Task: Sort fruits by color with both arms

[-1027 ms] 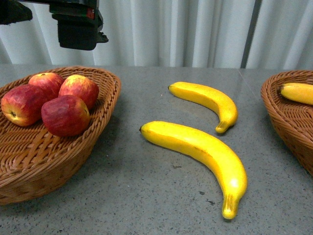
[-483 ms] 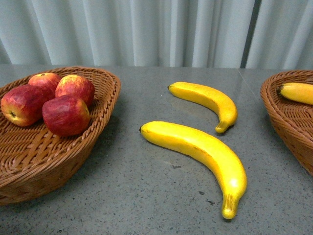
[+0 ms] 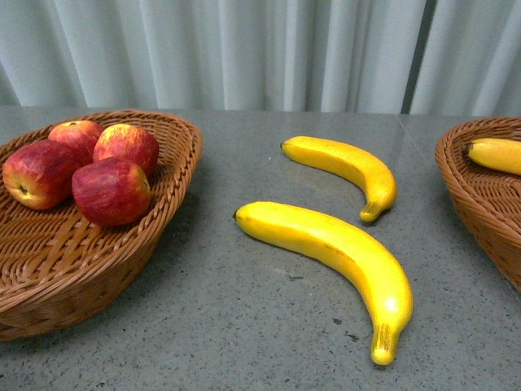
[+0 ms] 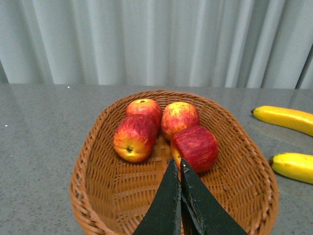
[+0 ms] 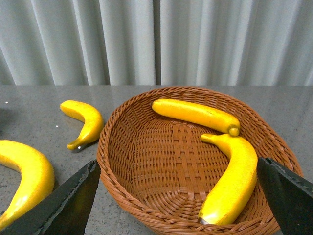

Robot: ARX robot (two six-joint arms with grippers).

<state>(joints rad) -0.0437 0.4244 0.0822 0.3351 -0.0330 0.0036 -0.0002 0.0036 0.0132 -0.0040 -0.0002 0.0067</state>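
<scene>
The left end effector (image 4: 177, 169) is closed, its two black fingers pressed together on nothing, and it hangs over the brown woven wicker basket (image 4: 78, 181) at 9 o'clock on the grey speckled counter (image 3: 244, 326), taking 6 o'clock as the edge nearest the robot. Four red apples with yellow blush (image 4: 193, 148) sit bunched in that basket. The right end effector (image 5: 176, 166) is spread wide and empty above a second wicker basket (image 5: 146, 196) at 3 o'clock, which holds two glossy yellow bananas (image 5: 195, 113). The apples look sorted. What is not yet sorted lies on the counter's centre: a long curved yellow banana (image 3: 334, 248) toward 6 o'clock and a shorter curved yellow banana (image 3: 346, 163) just beyond it toward 12 o'clock. The skins look slick and rounded, so a pinch away from the middle could let a banana swivel or slip out. The long one could clip the rim at 3 o'clock, or land on the pair inside and slide out. If both arms reach for the centre together, they could collide.
</scene>
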